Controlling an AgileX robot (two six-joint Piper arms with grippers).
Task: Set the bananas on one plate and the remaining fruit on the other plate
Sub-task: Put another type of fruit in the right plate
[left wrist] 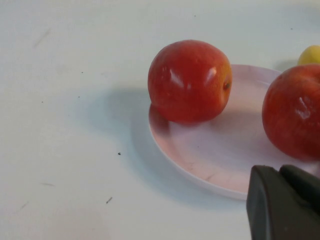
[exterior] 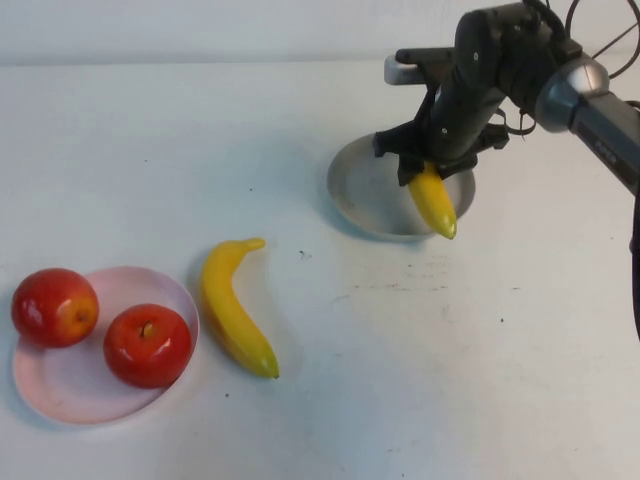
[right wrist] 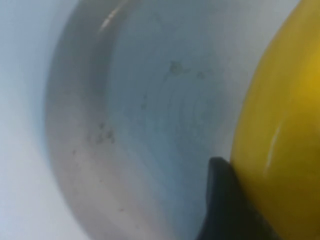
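My right gripper (exterior: pixel 428 168) is shut on a yellow banana (exterior: pixel 434 200) and holds it tilted over the right side of the grey plate (exterior: pixel 352 190), tip at the rim. The right wrist view shows one dark finger (right wrist: pixel 225 205) pressed against that banana (right wrist: pixel 285 125) above the grey plate (right wrist: pixel 125 125). A second banana (exterior: pixel 235 305) lies on the table between the plates. Two red apples (exterior: pixel 55 307) (exterior: pixel 147 345) sit on the pink plate (exterior: pixel 70 390). My left gripper (left wrist: pixel 281 174) is out of the high view; it hangs shut and empty beside the pink plate (left wrist: pixel 215 155), near the apples (left wrist: pixel 189 81) (left wrist: pixel 295 110).
The white table stretches bare in front of and behind the plates. The right arm (exterior: pixel 590 100) reaches in from the back right. The tip of the loose banana (left wrist: pixel 311 54) peeks past the pink plate in the left wrist view.
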